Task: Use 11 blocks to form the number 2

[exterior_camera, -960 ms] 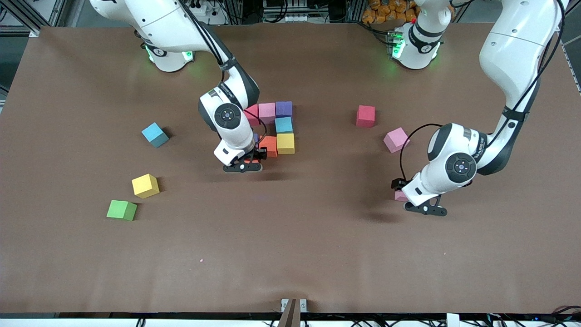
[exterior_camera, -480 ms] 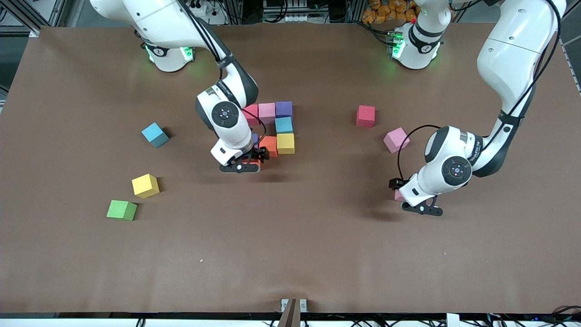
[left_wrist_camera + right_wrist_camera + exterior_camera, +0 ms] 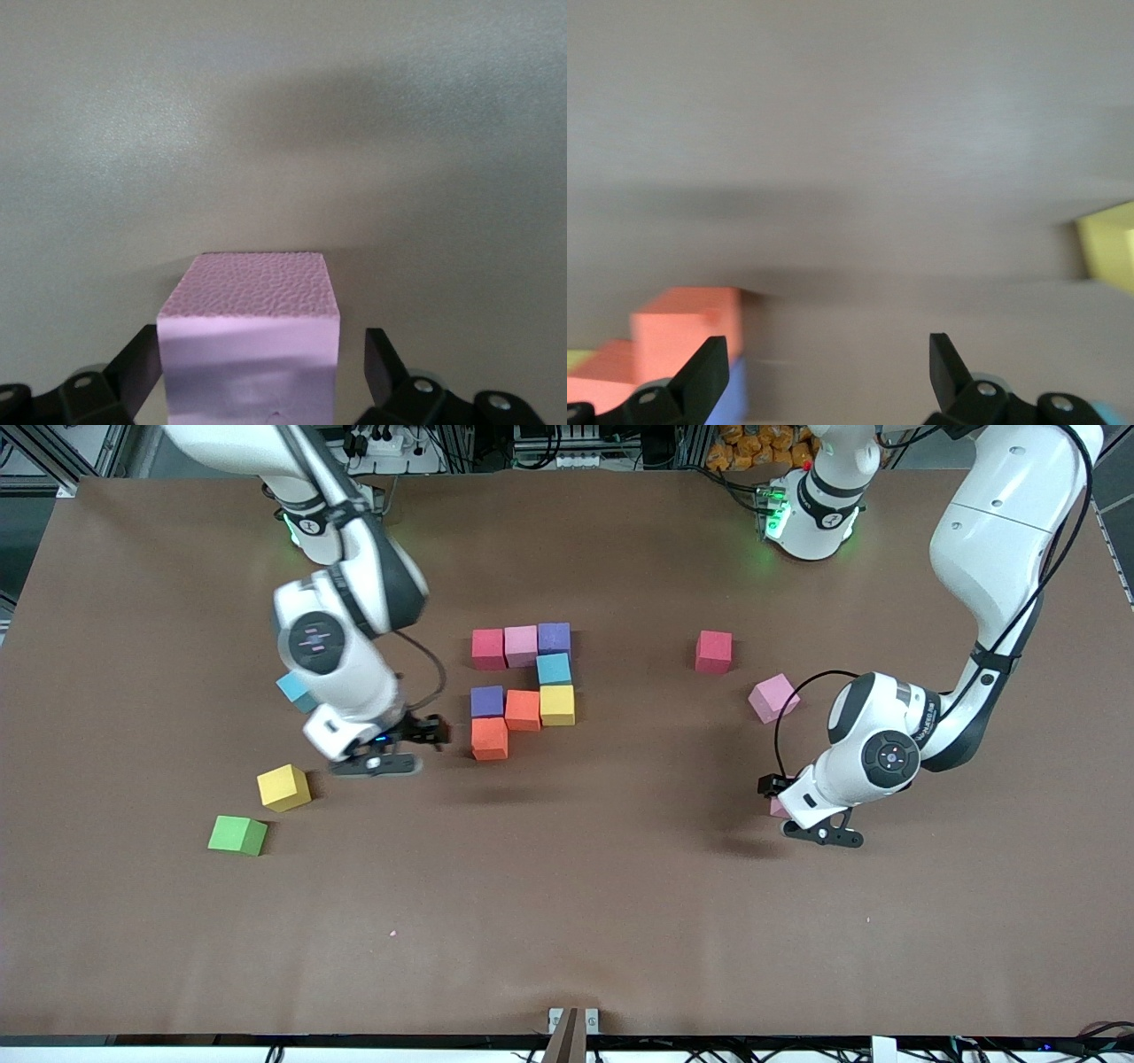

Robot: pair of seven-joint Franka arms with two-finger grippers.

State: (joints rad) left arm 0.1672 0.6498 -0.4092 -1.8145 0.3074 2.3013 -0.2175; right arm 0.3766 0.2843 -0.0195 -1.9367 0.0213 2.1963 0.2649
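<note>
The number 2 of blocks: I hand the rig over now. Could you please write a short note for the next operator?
Right gripper: open, empty, over the table between the digit and the loose yellow cube.
Left gripper: open, fingers on either side of a pink cube toward the left arm's end, not gripped.
Done: number 2 has four rows, eight cubes; the lowest is an orange cube.
Left: the bottom row, three cubes. A second pink cube lies loose too.

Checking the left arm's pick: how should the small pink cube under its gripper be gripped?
Take the small pink cube by its two flat upright side faces, from straight above. It sits square between the left gripper's open jaws, so closing there should hold it.
</note>
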